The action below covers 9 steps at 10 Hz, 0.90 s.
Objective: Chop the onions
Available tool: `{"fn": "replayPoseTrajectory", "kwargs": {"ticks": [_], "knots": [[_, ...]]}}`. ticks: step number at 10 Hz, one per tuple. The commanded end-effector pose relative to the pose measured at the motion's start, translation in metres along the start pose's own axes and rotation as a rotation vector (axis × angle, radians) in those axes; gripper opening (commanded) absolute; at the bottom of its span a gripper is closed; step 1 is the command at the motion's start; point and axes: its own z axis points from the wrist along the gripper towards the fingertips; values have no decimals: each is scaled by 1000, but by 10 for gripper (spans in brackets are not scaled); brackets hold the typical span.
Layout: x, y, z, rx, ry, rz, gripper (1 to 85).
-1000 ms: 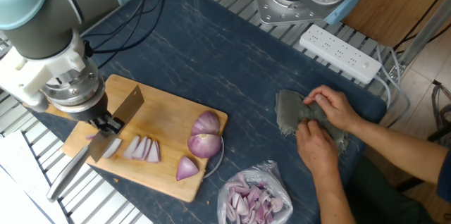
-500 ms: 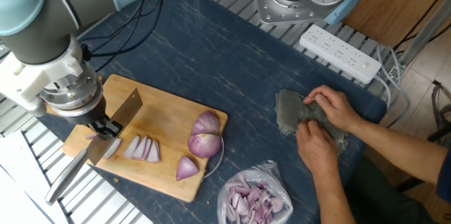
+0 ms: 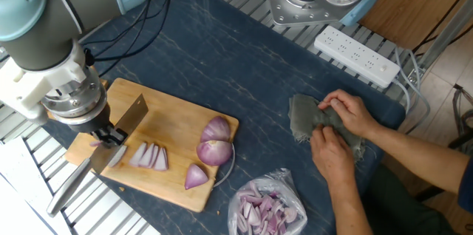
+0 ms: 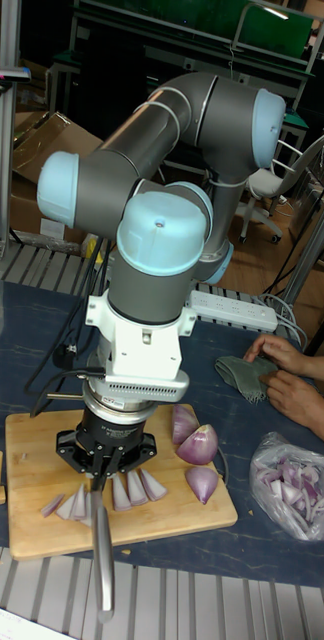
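Observation:
On the wooden cutting board (image 3: pixel 177 113) (image 4: pixel 32 450) lie the onions: a fan of thin slices (image 3: pixel 150 156) (image 4: pixel 122 492), two glossy purple halves (image 3: pixel 215 140) (image 4: pixel 192 434) and one wedge (image 3: pixel 195 176) (image 4: pixel 202 483). My gripper (image 3: pixel 107 133) (image 4: pixel 104 470) hangs over the board's left end, just left of the slices, shut on a knife (image 3: pixel 131 113). The knife's grey handle (image 3: pixel 68 185) (image 4: pixel 102 560) sticks out past the board's front edge. The blade sits beside the slices; in the tall fixed view the wrist hides most of it.
A clear bag of purple onion bits (image 3: pixel 267 209) (image 4: pixel 292 485) lies right of the board. A person's hands work a grey cloth (image 3: pixel 321 124) (image 4: pixel 247 377) at the right. A white power strip (image 3: pixel 357 56) (image 4: pixel 232 310) and the arm's metal base (image 3: pixel 303 2) stand behind.
My gripper and the knife have shifted slightly to the left. The onions and the person's hands have stayed put.

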Motion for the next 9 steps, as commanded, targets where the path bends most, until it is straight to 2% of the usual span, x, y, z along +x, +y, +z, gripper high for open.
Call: {"fn": "replayPoseTrajectory", "kwargs": {"ticks": [1,5,9], "knots": [[-5,3,4,-10,-6,7,10],[-7,4,11,-23,-19,8,10],[6,5,3,-36,-2,10,10]]}}
